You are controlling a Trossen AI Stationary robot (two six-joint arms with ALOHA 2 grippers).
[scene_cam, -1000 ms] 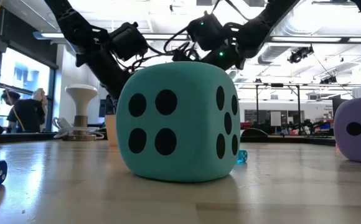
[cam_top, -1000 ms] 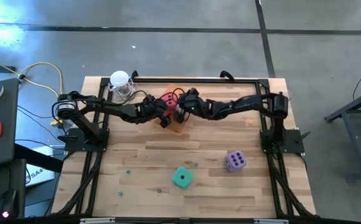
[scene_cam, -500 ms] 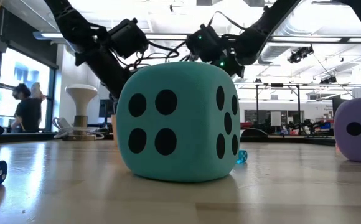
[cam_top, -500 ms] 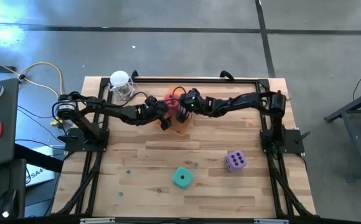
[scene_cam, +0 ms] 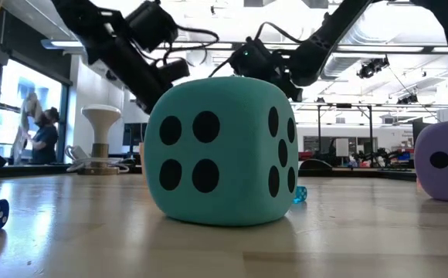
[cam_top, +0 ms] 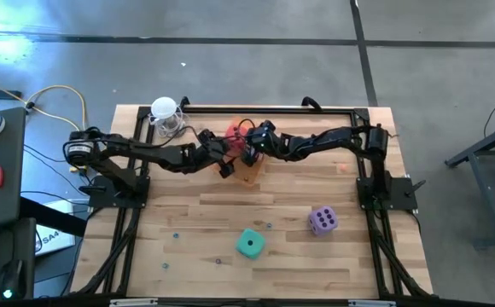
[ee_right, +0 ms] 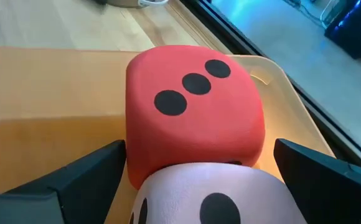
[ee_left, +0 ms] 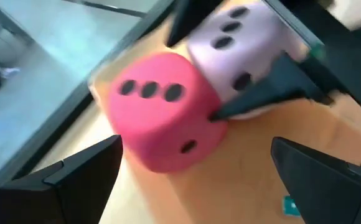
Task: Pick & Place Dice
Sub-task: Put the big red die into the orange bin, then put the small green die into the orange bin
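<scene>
Dice (cam_top: 249, 244) rest on wooden table (cam_top: 205, 213), workshop behind.

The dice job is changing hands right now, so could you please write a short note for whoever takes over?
Left gripper: open, empty, at the orange tray.
Right gripper: open, empty, facing it across the tray.
Done: red die and pink die sit touching in the tray.
Left: teal die and purple die wait on the table's near half.
</scene>
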